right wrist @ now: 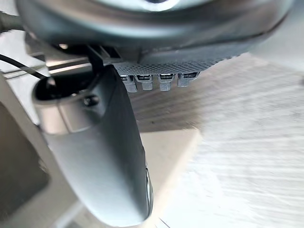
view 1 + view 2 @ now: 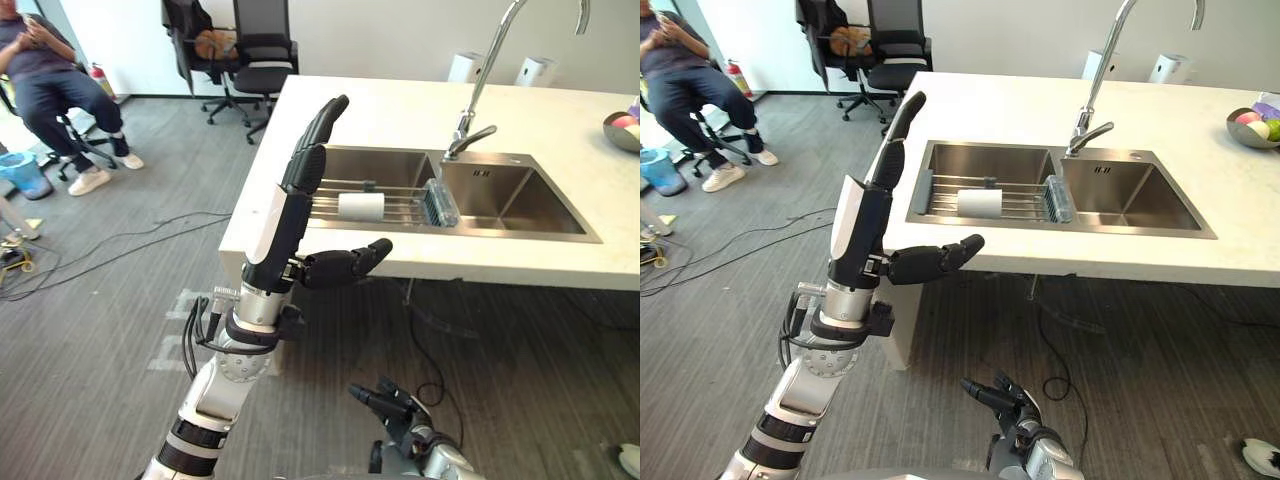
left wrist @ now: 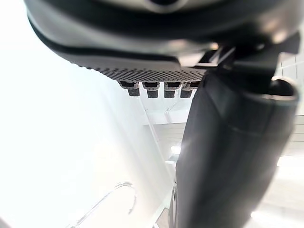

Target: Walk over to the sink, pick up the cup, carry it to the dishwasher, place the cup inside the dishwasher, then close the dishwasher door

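Grey carpet [image 2: 100,300] takes up most of what I see from the head camera, and a thick white counter [image 2: 400,110] juts over it from the right. Set into the counter is a stainless sink [image 2: 520,205] with two basins side by side. Far off at the upper left a person [image 2: 45,80] sits on a chair, and two dark office chairs [image 2: 262,50] stand by the wall behind the counter's corner.

My left hand [image 2: 290,200] is raised on its arm in front of the counter's near corner, well short of the sink. Its fingers [image 2: 322,125] are straight and point upward, the thumb sticks out sideways toward the sink, and it holds nothing.

A tall curved tap [image 2: 490,70] rises from the counter behind the divider between the basins. A wire rack [image 2: 400,210] spans the left basin from side to side, with a ribbed bluish piece [image 2: 440,203] at its right end; I cannot tell what that is. A bowl [image 2: 622,130] with coloured contents sits at the counter's right edge.

The cup [image 2: 361,207], white, lies on its side on the rack over the left basin, apart from both hands.

My right hand [image 2: 395,408] hangs low, fingers loosely extended and carrying nothing.
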Controlling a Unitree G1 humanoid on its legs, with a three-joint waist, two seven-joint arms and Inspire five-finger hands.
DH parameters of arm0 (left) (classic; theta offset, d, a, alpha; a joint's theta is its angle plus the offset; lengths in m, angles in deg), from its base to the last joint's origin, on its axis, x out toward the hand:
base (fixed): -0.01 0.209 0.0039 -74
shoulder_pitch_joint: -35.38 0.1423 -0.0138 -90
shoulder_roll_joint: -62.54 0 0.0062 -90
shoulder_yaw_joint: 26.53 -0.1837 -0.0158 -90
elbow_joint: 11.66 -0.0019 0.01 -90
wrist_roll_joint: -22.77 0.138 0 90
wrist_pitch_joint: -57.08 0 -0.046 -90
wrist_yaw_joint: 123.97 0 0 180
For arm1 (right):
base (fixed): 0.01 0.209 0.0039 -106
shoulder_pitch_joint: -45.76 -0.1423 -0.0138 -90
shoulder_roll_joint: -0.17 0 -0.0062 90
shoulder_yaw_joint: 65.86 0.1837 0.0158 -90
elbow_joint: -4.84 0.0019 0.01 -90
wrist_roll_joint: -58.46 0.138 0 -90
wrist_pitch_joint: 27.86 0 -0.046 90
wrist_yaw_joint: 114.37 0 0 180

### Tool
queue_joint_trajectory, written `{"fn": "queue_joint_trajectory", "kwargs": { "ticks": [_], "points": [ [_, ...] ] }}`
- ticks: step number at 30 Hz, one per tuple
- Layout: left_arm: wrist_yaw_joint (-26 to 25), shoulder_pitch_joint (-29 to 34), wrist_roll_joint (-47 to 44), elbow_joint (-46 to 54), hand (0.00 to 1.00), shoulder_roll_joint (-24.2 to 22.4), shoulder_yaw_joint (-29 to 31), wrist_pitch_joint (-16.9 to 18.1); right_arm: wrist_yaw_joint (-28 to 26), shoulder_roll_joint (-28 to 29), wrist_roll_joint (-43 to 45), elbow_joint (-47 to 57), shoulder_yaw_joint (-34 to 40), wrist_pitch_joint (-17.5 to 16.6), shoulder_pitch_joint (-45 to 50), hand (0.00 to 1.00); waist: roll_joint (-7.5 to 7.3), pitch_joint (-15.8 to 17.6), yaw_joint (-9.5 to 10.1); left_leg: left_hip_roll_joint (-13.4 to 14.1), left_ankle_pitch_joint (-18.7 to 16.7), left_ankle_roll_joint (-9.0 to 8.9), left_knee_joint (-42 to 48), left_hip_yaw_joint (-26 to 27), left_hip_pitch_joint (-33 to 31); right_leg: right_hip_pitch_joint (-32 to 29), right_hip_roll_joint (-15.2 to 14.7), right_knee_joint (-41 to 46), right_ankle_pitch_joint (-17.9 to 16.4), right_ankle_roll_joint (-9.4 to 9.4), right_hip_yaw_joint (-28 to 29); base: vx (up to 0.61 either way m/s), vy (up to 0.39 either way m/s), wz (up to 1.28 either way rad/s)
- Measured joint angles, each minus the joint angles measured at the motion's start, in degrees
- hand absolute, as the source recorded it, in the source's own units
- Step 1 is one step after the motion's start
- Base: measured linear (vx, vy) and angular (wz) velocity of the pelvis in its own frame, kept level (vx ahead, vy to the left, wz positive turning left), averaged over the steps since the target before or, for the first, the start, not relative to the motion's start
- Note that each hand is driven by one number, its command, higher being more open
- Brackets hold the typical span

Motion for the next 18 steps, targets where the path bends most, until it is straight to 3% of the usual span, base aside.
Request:
{"fn": "queue_joint_trajectory", "kwargs": {
  "ticks": [1,3,4,5,6,9,12,13,15,16,18],
  "points": [
    [0.2,0.1,0.1,-0.1,1.0,-0.2,-0.1,-0.3,0.2,-0.3,0.0,1.0,0.8,1.1,0.1,1.0,1.07,0.3,-0.21,1.1,-2.1,-0.24,0.5,-0.3,1.6,0.4,1.7,-3.7,4.3,-0.37,0.5,0.45,-0.177,-0.07],
    [1.7,0.4,0.1,-0.2,1.0,-1.1,-1.8,-1.2,-0.3,-1.2,-1.0,1.2,2.4,2.7,-0.1,1.0,5.65,-1.3,0.14,5.5,-3.4,-1.22,-0.4,-0.1,2.3,2.7,7.5,-6.3,4.8,-0.02,2.1,0.5,-0.129,-0.23],
    [1.8,-0.3,0.1,-0.2,1.0,-0.8,-2.6,-1.2,-0.3,-1.2,-2.0,1.2,2.6,4.3,-0.6,1.0,5.92,-1.4,0.17,6.3,-2.1,-1.33,-1.1,-0.2,3.2,2.5,9.4,-5.2,3.9,-0.32,6.8,0.52,-0.081,-0.33],
    [1.9,-0.5,0.1,-0.2,1.0,-0.9,-2.9,-1.4,-0.3,-1.2,-2.4,1.3,2.6,5.1,-0.9,1.0,5.77,-1.4,0.02,6.5,-1.2,-1.85,-1.0,-0.2,3.8,2.8,9.7,-5.1,3.5,-0.68,7.2,0.54,-0.161,-0.09],
    [3.0,-1.0,0.2,0.1,1.0,-1.4,-4.7,-1.8,-0.4,-1.7,-2.8,2.7,2.3,8.8,-0.2,1.0,5.43,-1.3,-0.46,6.7,2.9,-2.15,2.9,-0.9,4.4,7.1,9.7,-6.7,0.3,-0.6,6.8,0.57,-0.205,0.09],
    [3.9,-1.0,0.3,0.4,1.0,-1.3,-7.1,-2.6,-1.9,-2.4,-3.5,4.1,1.9,11.8,1.0,1.0,5.11,-1.8,0.21,8.4,5.3,-2.86,16.0,-2.1,-0.4,11.5,10.1,-10.1,-1.0,-0.29,6.1,0.25,-0.126,0.21],
    [5.0,-0.9,0.6,2.4,1.0,-0.9,-7.6,-3.6,-2.3,-3.0,-4.3,4.7,0.6,13.3,1.3,1.0,5.4,-2.1,0.29,13.0,3.6,-1.87,27.0,0.5,-6.8,14.9,11.9,-14.3,-1.6,-0.51,5.1,0.09,-0.071,0.31],
    [6.4,-0.9,0.5,3.3,1.0,-0.4,-7.6,-4.3,-2.5,-3.3,-4.1,4.0,0.0,13.9,1.4,1.0,5.0,-2.4,0.64,14.6,1.6,-2.15,26.7,2.7,-8.4,16.8,12.0,-16.1,-1.1,-0.14,4.3,0.07,-0.032,0.21],
    [8.8,-0.9,0.5,4.4,1.0,0.6,-7.7,-5.7,-3.2,-3.9,-4.0,2.2,-0.3,13.9,1.7,1.0,4.45,-3.5,1.86,14.3,1.3,-1.95,16.3,5.6,-8.6,17.7,11.5,-17.3,-0.5,0.11,4.2,0.1,0.037,0.1],
    [11.5,-1.2,0.5,4.7,1.0,2.2,-7.8,-7.6,-3.8,-4.3,-4.0,-0.2,-0.2,13.9,0.8,1.0,4.48,-4.8,1.75,12.2,3.5,-3.05,5.5,6.0,-7.4,17.3,10.6,-17.4,-0.2,0.47,4.3,0.16,0.097,0.11],
    [13.7,-2.5,0.5,4.1,1.0,3.0,-8.4,-9.4,-4.2,-4.4,-4.0,-1.0,-0.2,13.9,0.4,1.0,4.75,-5.5,1.46,10.6,5.0,-3.63,-0.3,6.0,-5.6,16.7,9.8,-17.8,0.4,0.78,3.9,0.11,0.083,0.18]
  ]
}}
